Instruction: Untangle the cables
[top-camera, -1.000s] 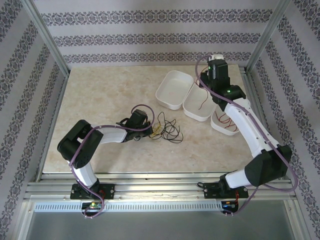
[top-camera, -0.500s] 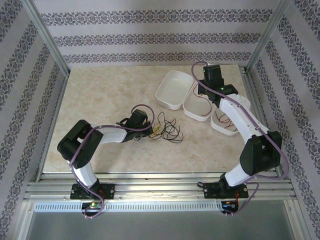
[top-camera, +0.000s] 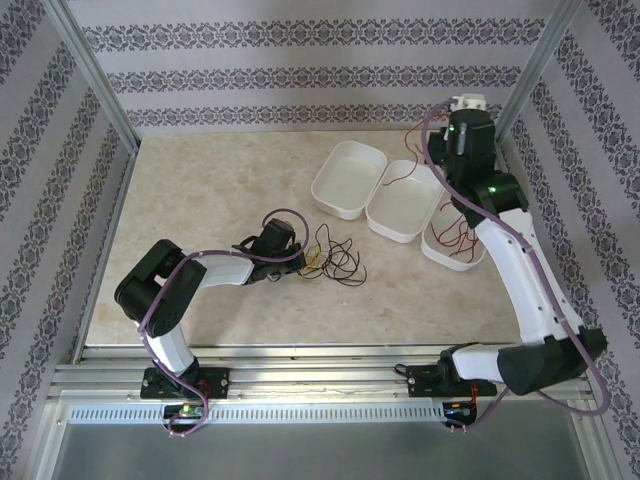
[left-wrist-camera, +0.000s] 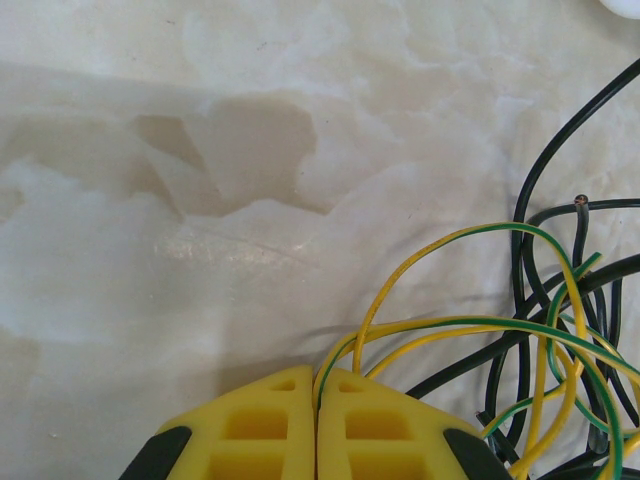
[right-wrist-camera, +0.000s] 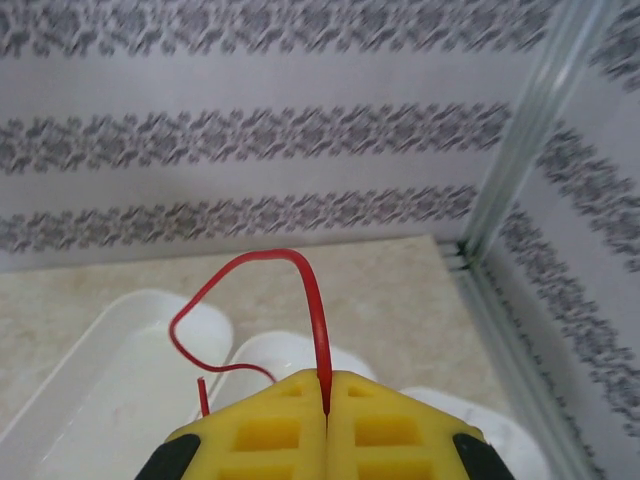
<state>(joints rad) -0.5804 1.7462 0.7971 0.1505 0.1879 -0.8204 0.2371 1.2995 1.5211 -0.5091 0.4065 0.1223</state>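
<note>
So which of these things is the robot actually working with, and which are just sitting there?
In the job: red cable, pinched by right gripper; yellow-green cable, pinched by left gripper; black cable, tangled with it.
Just there: three white trays (perhaps for sorted cables); patterned walls.

a marbled beige table (top-camera: 200, 190) carries three white trays (top-camera: 348, 180) and a tangle of black and yellow cables (top-camera: 330, 262).

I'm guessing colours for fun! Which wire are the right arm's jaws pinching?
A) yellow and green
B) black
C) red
C: in the right wrist view, the red cable loops up from between the right arm's shut yellow jaws.
</note>
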